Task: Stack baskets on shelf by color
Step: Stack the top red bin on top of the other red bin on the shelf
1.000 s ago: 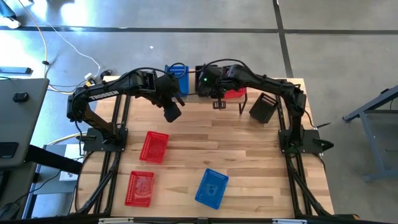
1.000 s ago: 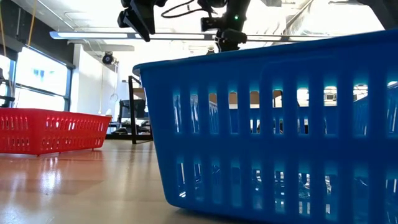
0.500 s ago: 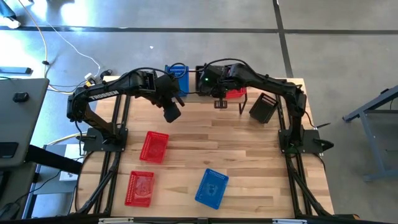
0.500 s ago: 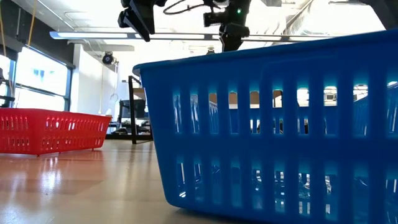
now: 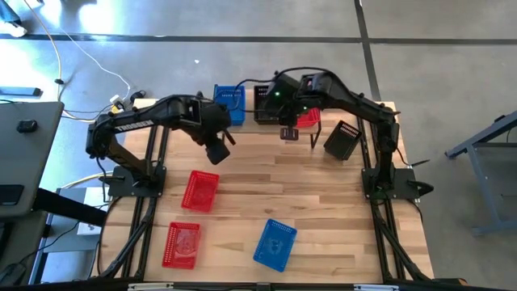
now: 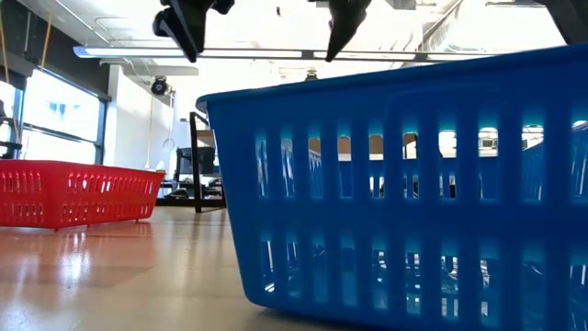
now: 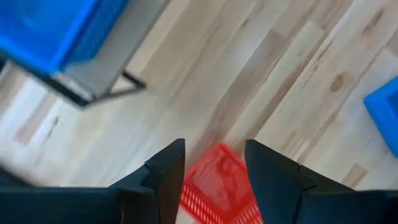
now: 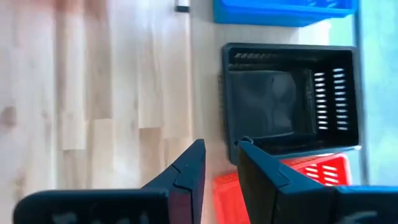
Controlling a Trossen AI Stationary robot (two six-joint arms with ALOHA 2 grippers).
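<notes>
Changes relative to the shelf [image 5: 284, 123]: the right gripper [image 5: 288, 133] has lifted off and drawn back toward the table side, uncovering a black basket [image 5: 265, 103] at the shelf's middle. The left gripper [image 5: 218, 151] has shifted farther away.

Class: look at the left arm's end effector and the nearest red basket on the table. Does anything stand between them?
Nothing visible does. The left end effector hangs open above bare table, and the red basket lies just beyond it with only wood between, as the left wrist view also shows.
</notes>
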